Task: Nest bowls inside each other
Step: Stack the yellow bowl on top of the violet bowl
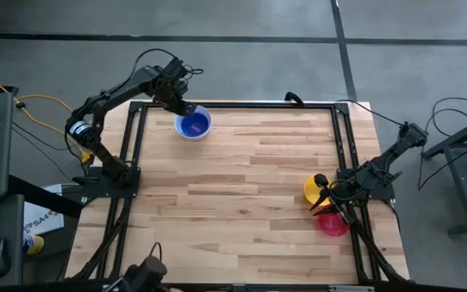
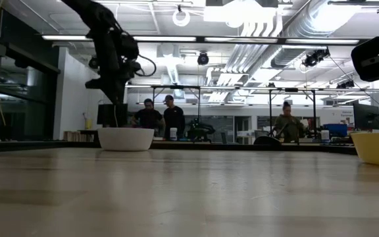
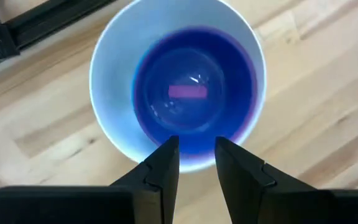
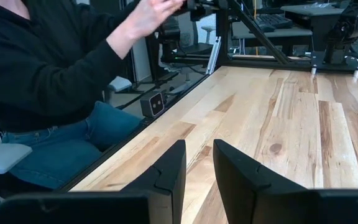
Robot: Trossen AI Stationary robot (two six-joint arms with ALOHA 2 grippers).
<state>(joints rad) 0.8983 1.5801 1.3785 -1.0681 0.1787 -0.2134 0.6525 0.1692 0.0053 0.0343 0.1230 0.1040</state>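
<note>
From overhead I see the white bowl near the table's 11 o'clock edge, upright, mouth up, with the blue bowl nested in it and a purple tint deeper inside. Being round, it has no long axis to report. The yellow bowl sits upright toward 4 o'clock, with the red-pink bowl just beyond it toward 5 o'clock; I cannot tell whether they touch.

The table is light wood planks in a black frame on a grey floor. Across it at table height I see an open workshop with people at benches. A seated person shows at the table's edge in my right wrist camera.

My left gripper reaches in from 10 o'clock, poised above the white bowl's rim, fingers slightly parted, gripping nothing. My right gripper hangs over the yellow bowl, level, fingers narrowly apart and empty.
</note>
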